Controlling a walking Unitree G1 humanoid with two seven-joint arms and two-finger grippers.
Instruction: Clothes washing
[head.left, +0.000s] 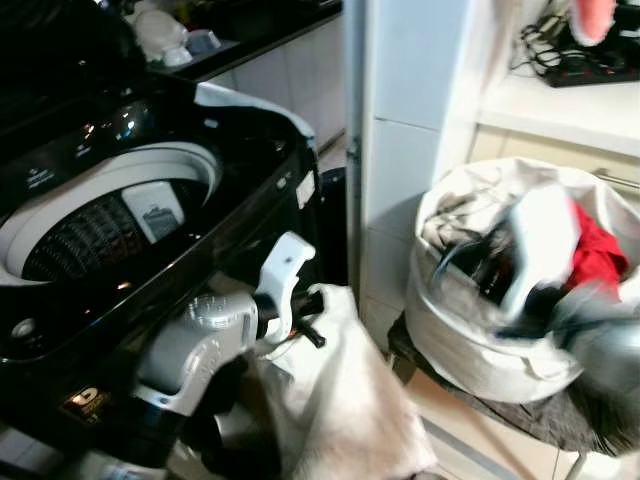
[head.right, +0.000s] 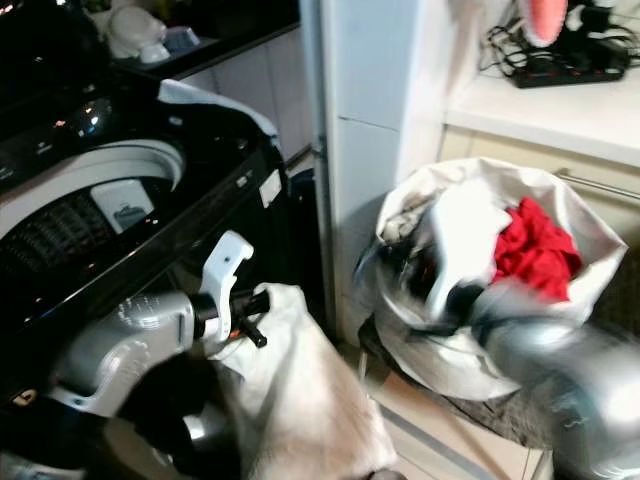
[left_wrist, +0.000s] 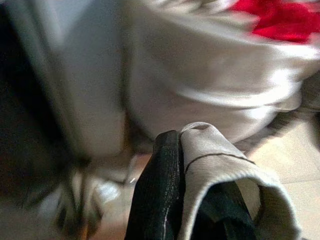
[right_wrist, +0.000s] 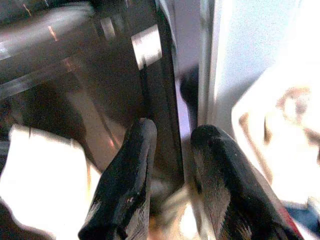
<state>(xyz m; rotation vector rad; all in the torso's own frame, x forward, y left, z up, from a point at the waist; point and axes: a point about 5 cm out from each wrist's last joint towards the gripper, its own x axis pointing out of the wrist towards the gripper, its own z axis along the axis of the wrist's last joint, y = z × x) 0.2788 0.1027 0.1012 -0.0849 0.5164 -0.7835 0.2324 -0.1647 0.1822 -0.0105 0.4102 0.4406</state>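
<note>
Bright daylight from the right, glare on the washer's (head.left: 150, 200) black lid, heavy motion blur throughout.

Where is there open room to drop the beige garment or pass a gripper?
The washer drum opening is open, ringed by its pale rim and black top. The laundry bag is crammed with clothes, among them a red garment. The left gripper, jaws shut on the beige garment, hangs before the washer's front. The right gripper, jaws open, is blurred near the bag.
</note>
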